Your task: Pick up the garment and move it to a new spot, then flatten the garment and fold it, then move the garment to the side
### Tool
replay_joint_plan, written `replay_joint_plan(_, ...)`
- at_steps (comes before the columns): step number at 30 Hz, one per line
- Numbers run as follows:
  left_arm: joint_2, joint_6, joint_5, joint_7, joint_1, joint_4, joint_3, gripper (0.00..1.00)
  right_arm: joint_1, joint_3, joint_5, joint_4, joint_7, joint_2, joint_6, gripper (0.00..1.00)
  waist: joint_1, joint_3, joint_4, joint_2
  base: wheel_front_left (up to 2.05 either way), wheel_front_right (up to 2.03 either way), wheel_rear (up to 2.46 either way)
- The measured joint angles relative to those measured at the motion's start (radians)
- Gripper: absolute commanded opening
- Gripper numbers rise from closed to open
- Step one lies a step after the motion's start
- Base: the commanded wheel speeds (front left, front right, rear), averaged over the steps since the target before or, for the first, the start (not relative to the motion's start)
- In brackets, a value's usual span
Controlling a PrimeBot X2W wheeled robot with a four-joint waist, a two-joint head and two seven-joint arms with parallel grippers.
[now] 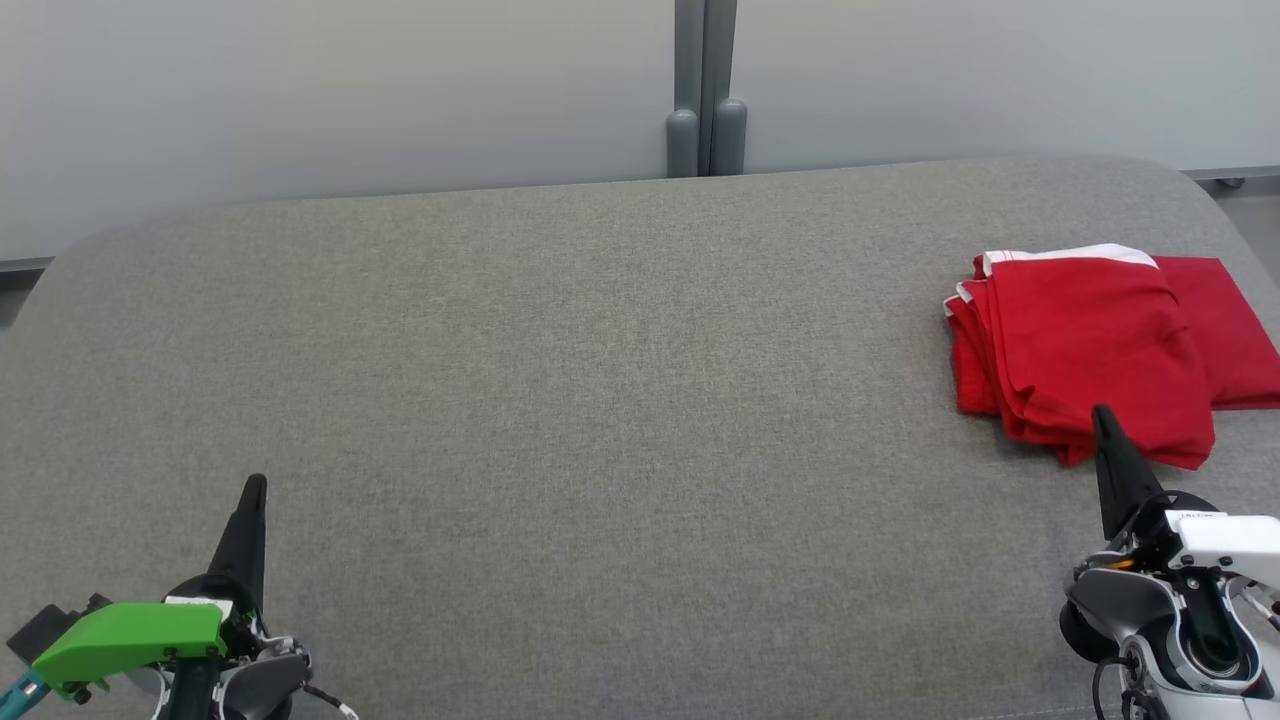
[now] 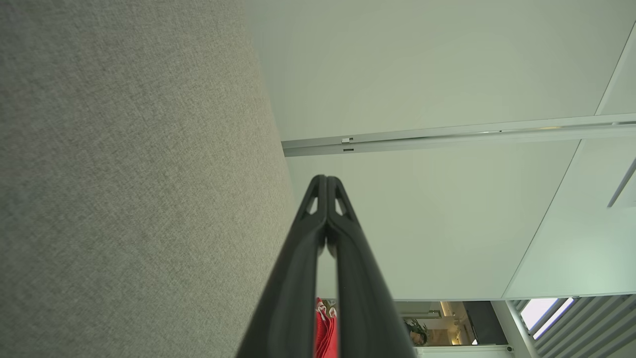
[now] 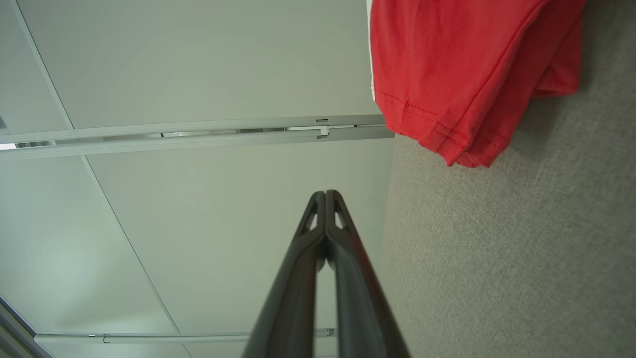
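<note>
Item 1. Left tool (image 1: 256,488): one, at the lower left over the bench (image 1: 600,400). Its two dark fingers are pressed together tip to tip, seen plainly in the left wrist view (image 2: 326,178). It grasps nothing and touches nothing. A green cover (image 1: 130,635) sits on its wrist.

Item 2. Bench: one, with grey woven upholstery and rounded far corners, standing before pale wall panels (image 1: 350,90).

Item 3. Garment (image 1: 1080,340): one, red with white trim along its far edge. It is folded into a layered stack with uneven hems and lies on the bench at the far right, well apart from the left tool.

Item 4. Right tool (image 1: 1100,412): one, at the lower right, fingers clenched together and empty. Its tip lies near the garment's near hem. The right wrist view (image 3: 325,193) shows it clear of the cloth (image 3: 447,64).
</note>
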Motion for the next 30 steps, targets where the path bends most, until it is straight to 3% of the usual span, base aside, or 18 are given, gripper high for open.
replay_joint_plan(30, 0.0, -0.002, 0.0, 0.0, -0.003, 0.002, 0.001, 0.0, 0.0, -0.001, 0.0, 0.005, 0.0, 0.0, 0.0, 0.0, 0.0, 0.0, 0.0, 0.0, 0.0, 0.0, 0.0)
